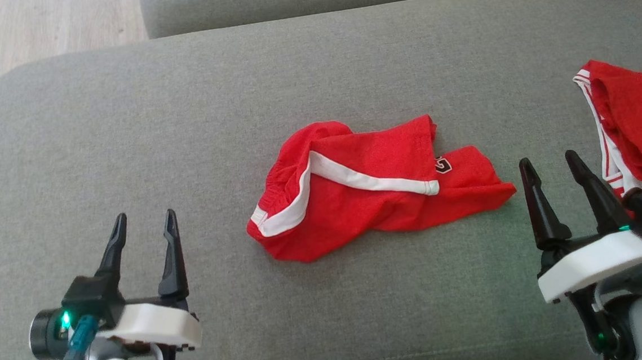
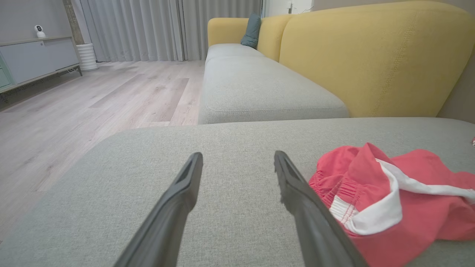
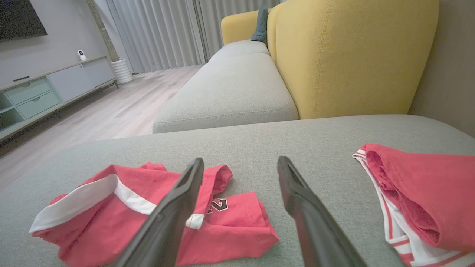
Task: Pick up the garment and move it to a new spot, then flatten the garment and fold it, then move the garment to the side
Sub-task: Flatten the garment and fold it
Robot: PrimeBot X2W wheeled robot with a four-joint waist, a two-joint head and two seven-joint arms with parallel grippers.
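Lying crumpled on the cushion (image 1: 125,131), the garment (image 1: 378,193) is sitting between left gripper (image 1: 145,215) and right gripper (image 1: 547,157) — the 2 both released, empty.

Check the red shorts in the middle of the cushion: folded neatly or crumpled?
Crumpled. The red shorts lie bunched on the grey cushion, with the waistband rumpled, the white stripe bent and the edges uneven.

Place: home living room
Seating: grey and yellow sofa (image 2: 259,85)
Surroundings: long curtains (image 2: 148,29), low media cabinet (image 2: 41,59), wood floor (image 2: 92,111)
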